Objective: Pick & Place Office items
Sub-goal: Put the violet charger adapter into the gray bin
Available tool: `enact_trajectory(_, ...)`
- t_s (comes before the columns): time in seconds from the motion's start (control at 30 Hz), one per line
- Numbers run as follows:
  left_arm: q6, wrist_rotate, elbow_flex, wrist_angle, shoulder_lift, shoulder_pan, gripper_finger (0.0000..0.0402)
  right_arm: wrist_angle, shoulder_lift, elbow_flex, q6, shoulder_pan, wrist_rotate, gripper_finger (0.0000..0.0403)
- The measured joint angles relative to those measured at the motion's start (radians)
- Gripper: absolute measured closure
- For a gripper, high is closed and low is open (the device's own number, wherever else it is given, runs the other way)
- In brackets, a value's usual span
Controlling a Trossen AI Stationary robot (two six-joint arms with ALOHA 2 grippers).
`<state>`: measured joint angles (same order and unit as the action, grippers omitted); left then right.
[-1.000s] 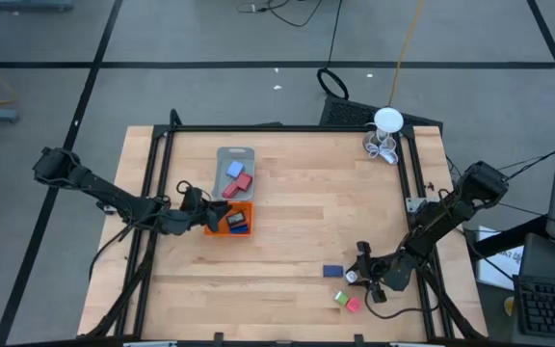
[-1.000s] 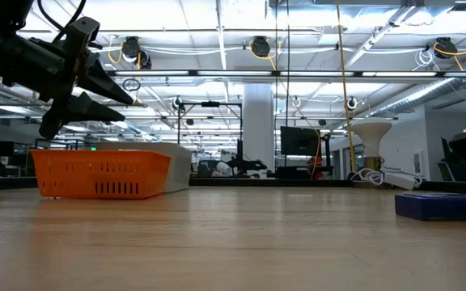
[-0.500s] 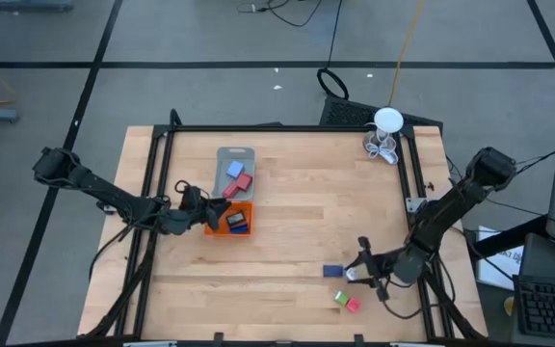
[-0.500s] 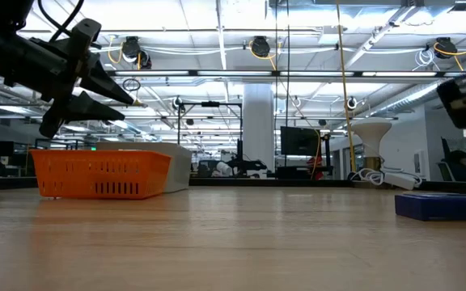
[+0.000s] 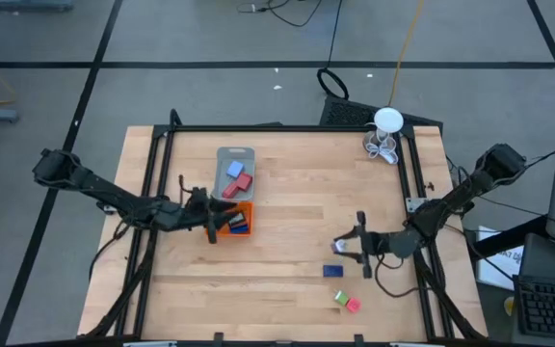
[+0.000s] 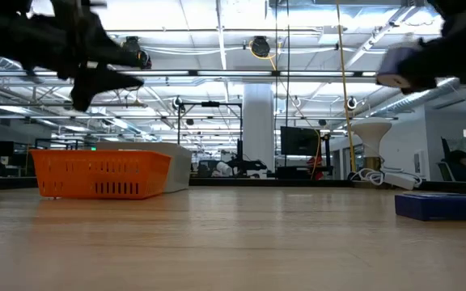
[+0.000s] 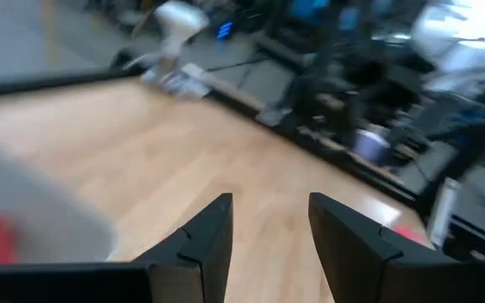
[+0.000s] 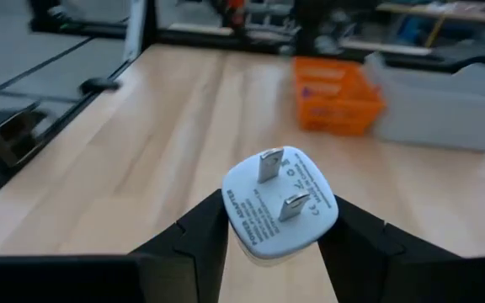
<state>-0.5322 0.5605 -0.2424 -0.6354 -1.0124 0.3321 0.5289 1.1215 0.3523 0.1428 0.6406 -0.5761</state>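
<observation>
My right gripper (image 5: 345, 247) is shut on a small white plug-like piece (image 8: 280, 202), held high above the table in the low view (image 6: 399, 69). My left gripper (image 5: 222, 225) is open and empty at the left edge of the orange tray (image 5: 243, 206); its fingers (image 7: 213, 227) stand apart. The orange tray holds blue and black pieces. The grey tray (image 5: 235, 154) behind it holds a blue and two red pieces. A blue piece (image 5: 332, 271) lies flat on the table below my right gripper. A green piece (image 5: 340, 298) and a pink piece (image 5: 353, 306) lie nearer the front edge. My right gripper pinches the white piece by its two opposite sides (image 8: 236, 215) between its two fingers. The face with the two metal prongs (image 8: 278, 181) is turned back toward the wrist. The fingers point roughly level toward the table's left. The piece is lifted clear of the table.
A white round thing with wire loops (image 5: 385, 130) stands at the far right corner. A black frame (image 5: 287, 128) runs along the table's edges. Bare wood lies between the trays and my right gripper.
My right gripper has risen and gone toward the far edge and a little left, carrying the white piece up from the table beside the blue piece. My left gripper has swung slightly toward the near edge by the orange tray, still open.
</observation>
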Motion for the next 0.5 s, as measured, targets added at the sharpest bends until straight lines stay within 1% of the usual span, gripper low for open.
enact_trajectory(0.07, 0.108, -0.047, 0.000, -0.102, -0.027, 0.000, 0.0245, 0.046, -0.003, 0.000, -0.033, -0.040, 0.001, 0.0253)
enact_trajectory(0.13, 0.195, -0.068, -0.011, -0.168, -0.059, 0.000, 0.0245, 0.090, -0.002, 0.000, -0.071, -0.078, 0.012, 0.0255)
enact_trajectory(0.23, 0.270, -0.069, -0.037, -0.195, -0.118, 0.000, 0.0245, 0.151, -0.001, 0.000, -0.104, -0.137, 0.103, 0.0254)
enact_trajectory(0.33, 0.287, -0.064, -0.085, -0.196, -0.194, -0.005, 0.0245, 0.200, -0.001, 0.000, -0.110, -0.184, 0.173, 0.0250)
enact_trajectory(0.4, 0.249, -0.075, -0.130, -0.196, -0.249, -0.016, 0.0245, 0.218, -0.001, 0.000, -0.124, -0.210, 0.199, 0.0251)
enact_trajectory(0.5, 0.178, -0.137, -0.216, -0.166, -0.329, -0.050, 0.0237, 0.230, 0.000, 0.000, -0.132, -0.245, 0.216, 0.0255)
